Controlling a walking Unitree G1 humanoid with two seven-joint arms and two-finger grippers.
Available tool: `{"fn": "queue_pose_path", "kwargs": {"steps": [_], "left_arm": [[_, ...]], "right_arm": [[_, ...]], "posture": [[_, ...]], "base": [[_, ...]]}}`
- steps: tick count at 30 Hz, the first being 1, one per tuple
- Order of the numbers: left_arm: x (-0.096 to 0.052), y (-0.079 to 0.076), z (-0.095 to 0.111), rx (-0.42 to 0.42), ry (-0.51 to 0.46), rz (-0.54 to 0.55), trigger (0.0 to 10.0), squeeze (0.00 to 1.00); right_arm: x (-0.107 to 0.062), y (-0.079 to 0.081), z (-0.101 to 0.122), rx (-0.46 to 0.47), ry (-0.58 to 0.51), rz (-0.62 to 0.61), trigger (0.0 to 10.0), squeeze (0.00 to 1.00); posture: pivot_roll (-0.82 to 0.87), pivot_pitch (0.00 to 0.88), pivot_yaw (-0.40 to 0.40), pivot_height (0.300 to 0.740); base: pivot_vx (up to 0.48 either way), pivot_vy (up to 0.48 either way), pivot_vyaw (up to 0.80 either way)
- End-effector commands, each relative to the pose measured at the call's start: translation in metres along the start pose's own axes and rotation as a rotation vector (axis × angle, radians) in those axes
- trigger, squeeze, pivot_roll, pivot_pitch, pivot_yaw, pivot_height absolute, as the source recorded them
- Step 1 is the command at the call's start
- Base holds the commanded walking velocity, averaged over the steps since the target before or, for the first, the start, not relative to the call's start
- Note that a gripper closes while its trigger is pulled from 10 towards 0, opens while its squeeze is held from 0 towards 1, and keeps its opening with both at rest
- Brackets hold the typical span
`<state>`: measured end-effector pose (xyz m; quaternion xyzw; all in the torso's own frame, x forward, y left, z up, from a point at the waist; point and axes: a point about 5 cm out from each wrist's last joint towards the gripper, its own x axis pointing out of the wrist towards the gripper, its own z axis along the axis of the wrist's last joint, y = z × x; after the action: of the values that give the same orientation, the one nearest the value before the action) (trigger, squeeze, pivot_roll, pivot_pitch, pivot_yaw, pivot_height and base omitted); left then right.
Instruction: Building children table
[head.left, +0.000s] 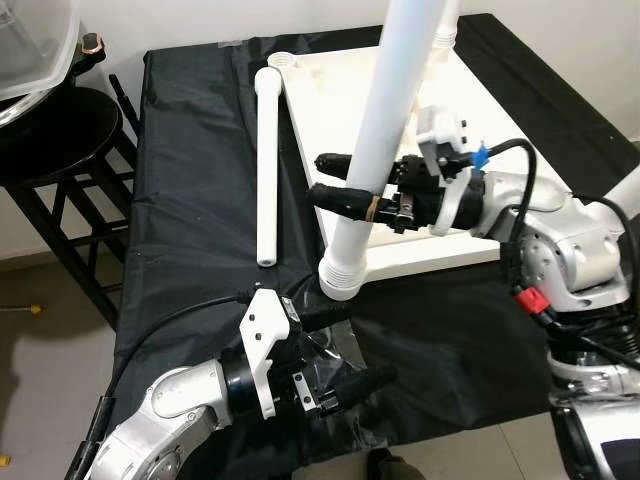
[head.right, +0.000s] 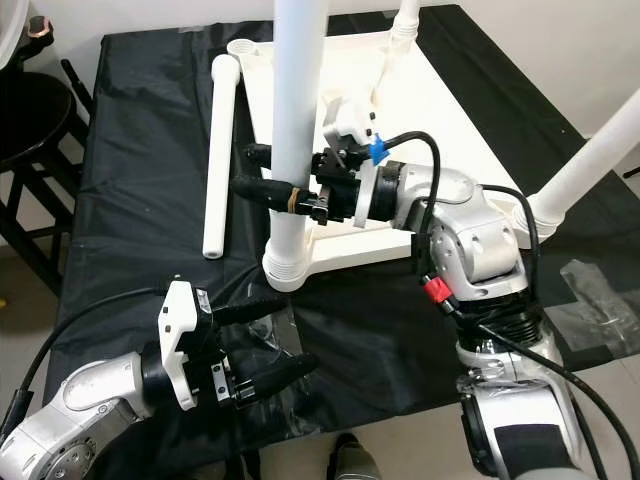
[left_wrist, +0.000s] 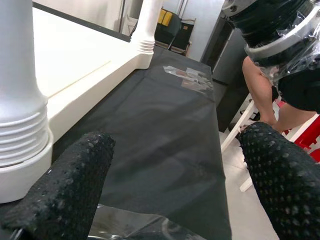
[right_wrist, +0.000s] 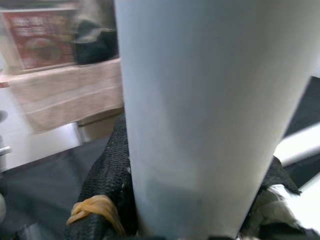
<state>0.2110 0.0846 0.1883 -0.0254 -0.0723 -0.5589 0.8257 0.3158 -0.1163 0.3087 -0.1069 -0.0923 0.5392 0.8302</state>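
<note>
Your right gripper (head.left: 345, 180) is clamped on the upright table leg (head.left: 385, 140), whose top is cut off, standing in the upside-down tabletop's (head.left: 350, 90) corner. Your left gripper (head.left: 345, 350) hangs spread apart over the black cloth (head.left: 190, 200).

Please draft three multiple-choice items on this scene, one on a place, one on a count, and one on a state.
1. Where does the loose table leg lie?
A. on the black cloth beside the tabletop
B. on the floor
C. on the tabletop

2. How many legs stand fitted in the upturned tabletop?
A. one
B. three
C. four

3. How is the right gripper?
A. open in the air
B. shut on the near leg
C. resting on the cloth

Answers:
1 A, it lies flat on the black cloth, to the robot's left of the tabletop.
2 B, three legs stand in corners.
3 B, its fingers clamp the near leg.
</note>
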Motion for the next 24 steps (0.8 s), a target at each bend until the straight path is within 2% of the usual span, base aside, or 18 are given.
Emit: {"fn": "queue_pose_path", "kwargs": {"steps": [1,6,10,12,13,16,19,22,24], "left_arm": [[-0.001,-0.002,-0.006,-0.015,0.016,-0.008,10.0,0.00],[0.000,-0.002,-0.008,-0.016,0.016,-0.014,10.0,0.00],[0.001,-0.002,-0.008,-0.017,0.015,-0.016,10.0,0.00],[0.001,-0.002,-0.009,-0.017,0.014,-0.015,10.0,0.00],[0.001,-0.002,-0.009,-0.017,0.014,-0.015,10.0,0.00],[0.001,-0.002,-0.009,-0.015,0.012,-0.012,10.0,0.00],[0.002,-0.002,-0.008,-0.014,0.011,-0.011,10.0,0.00],[0.001,-0.001,-0.008,-0.008,0.011,-0.010,10.0,0.00],[0.000,0.000,-0.008,-0.006,0.011,-0.009,10.0,0.00]], "right_arm": [[-0.007,-0.010,-0.032,0.039,0.173,-0.174,10.0,0.00],[-0.003,-0.010,-0.035,0.041,0.251,-0.343,10.0,0.00],[-0.003,-0.010,-0.035,0.022,0.281,-0.390,10.0,0.00],[-0.004,-0.014,-0.035,0.005,0.299,-0.491,10.0,0.00],[-0.004,-0.014,-0.035,0.005,0.299,-0.491,10.0,0.00],[-0.004,-0.013,-0.036,0.021,0.265,-0.622,10.0,0.00],[-0.003,-0.011,-0.037,0.042,0.234,-0.675,10.0,0.00],[-0.003,-0.005,-0.039,0.080,0.174,-0.787,10.0,0.00],[-0.004,-0.004,-0.039,0.081,0.156,-0.806,10.0,0.00]], "posture": [[-0.02,0.313,-0.015,0.740],[-0.03,0.305,-0.016,0.740],[-0.03,0.302,-0.023,0.740],[-0.03,0.301,-0.025,0.740],[-0.03,0.301,-0.025,0.740],[-0.03,0.297,-0.027,0.740],[-0.03,0.293,-0.025,0.740],[-0.03,0.295,-0.017,0.740],[-0.03,0.295,-0.015,0.740]], "base": [[0.000,0.000,0.00],[0.000,0.000,0.00],[0.000,0.000,0.00],[0.000,0.000,0.00],[0.000,0.000,0.00],[0.000,0.000,0.00],[0.000,0.000,0.00],[0.000,0.000,0.00],[0.000,0.000,0.00]]}}
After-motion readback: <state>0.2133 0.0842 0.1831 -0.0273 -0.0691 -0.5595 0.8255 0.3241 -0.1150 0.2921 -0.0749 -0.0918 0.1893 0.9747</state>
